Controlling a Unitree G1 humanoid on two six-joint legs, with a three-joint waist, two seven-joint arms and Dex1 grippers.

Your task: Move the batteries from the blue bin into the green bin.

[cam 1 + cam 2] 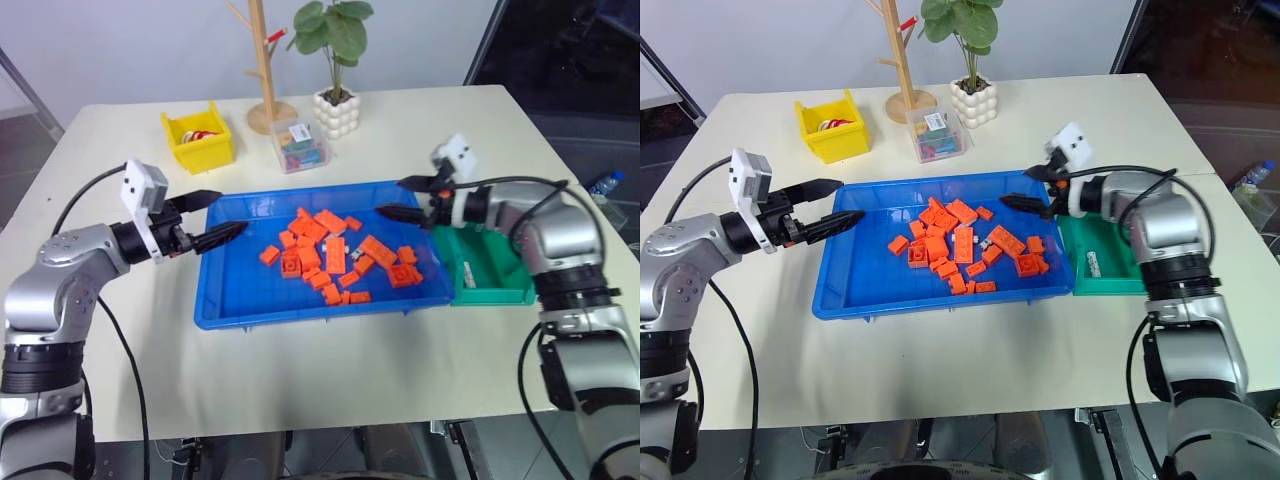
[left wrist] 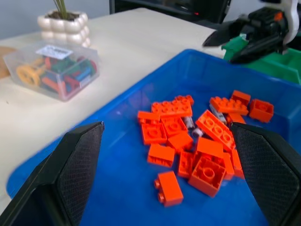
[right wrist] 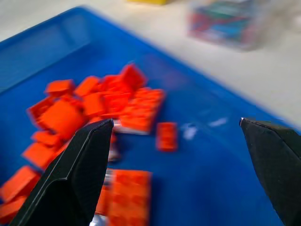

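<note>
The blue bin sits mid-table with a pile of orange bricks. Slim grey batteries lie among the bricks near the pile's middle. The green bin stands against the blue bin's right end, and one small grey cylinder lies inside it. My left gripper is open and empty, hovering over the blue bin's left rim and pointing right. Over the blue bin's right end, my right gripper points left toward the bricks, open with nothing between its fingers.
Behind the blue bin stand a yellow bin, a clear box of coloured parts, a white plant pot and a wooden stand. Bare table lies in front of the blue bin.
</note>
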